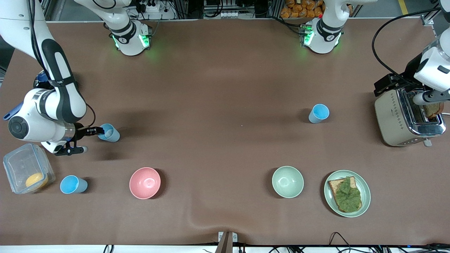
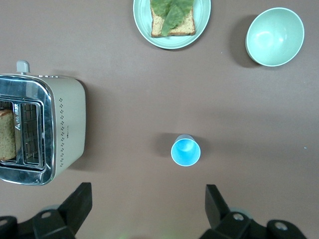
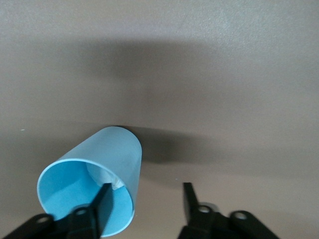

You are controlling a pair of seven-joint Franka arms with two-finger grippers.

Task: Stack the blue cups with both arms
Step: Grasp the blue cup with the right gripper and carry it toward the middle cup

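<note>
A pale blue cup with a white spot inside stands on the table toward the right arm's end. My right gripper is open at its rim. In the right wrist view one finger is inside the cup and the other is outside, so the fingers straddle its wall. A brighter blue cup stands toward the left arm's end. My left gripper is open and empty, high above the table over the toaster. Its wrist view shows that cup below the open gripper.
A third blue cup stands beside a clear plastic box holding something orange. A pink bowl, a green bowl and a plate with bread and lettuce lie nearer the front camera. A toaster holds a bread slice.
</note>
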